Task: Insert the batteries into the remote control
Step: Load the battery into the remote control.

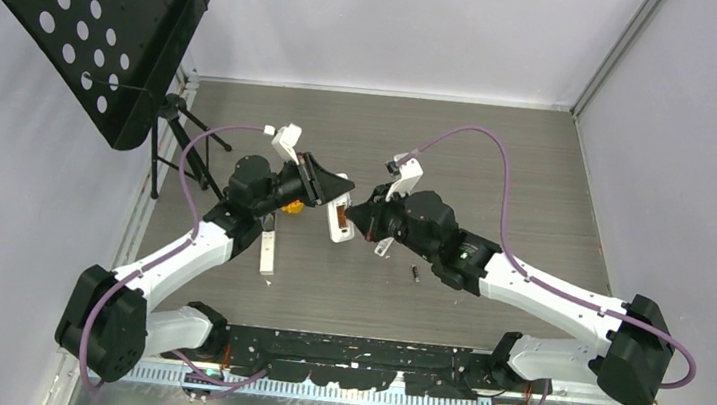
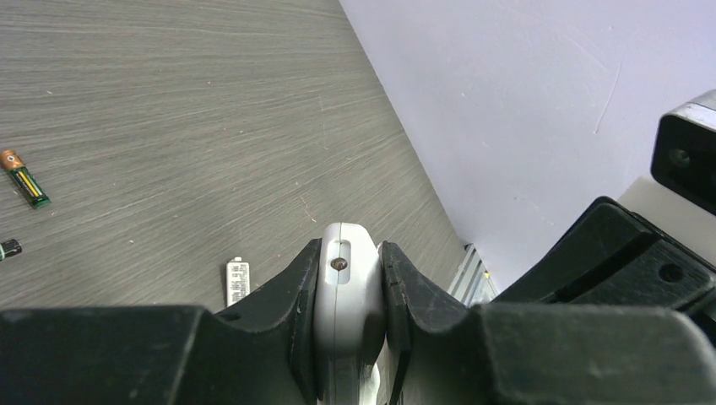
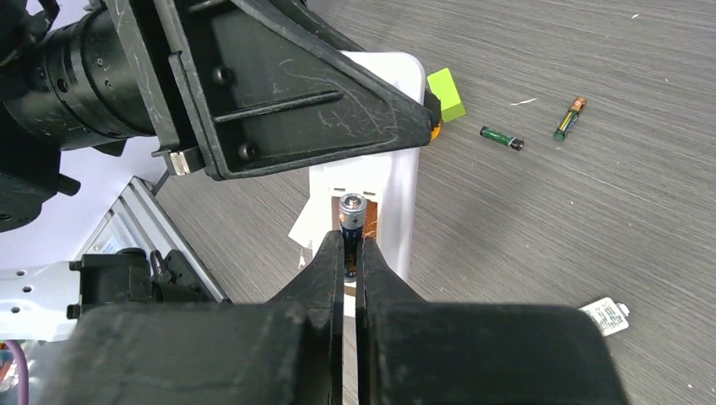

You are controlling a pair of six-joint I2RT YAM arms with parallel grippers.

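Left gripper (image 2: 350,257) clamped white remote (image 2: 340,295), lower centre, right gripper (image 3: 349,246) pinched battery (image 3: 352,206) at its open compartment (image 3: 373,224), mid-frame.

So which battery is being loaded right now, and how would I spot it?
Start at the white remote gripped by the left gripper between the two arms. At its open compartment, the right gripper pinches one battery. Unlike the loose batteries lying on the table, it is off the surface, silver tip showing.
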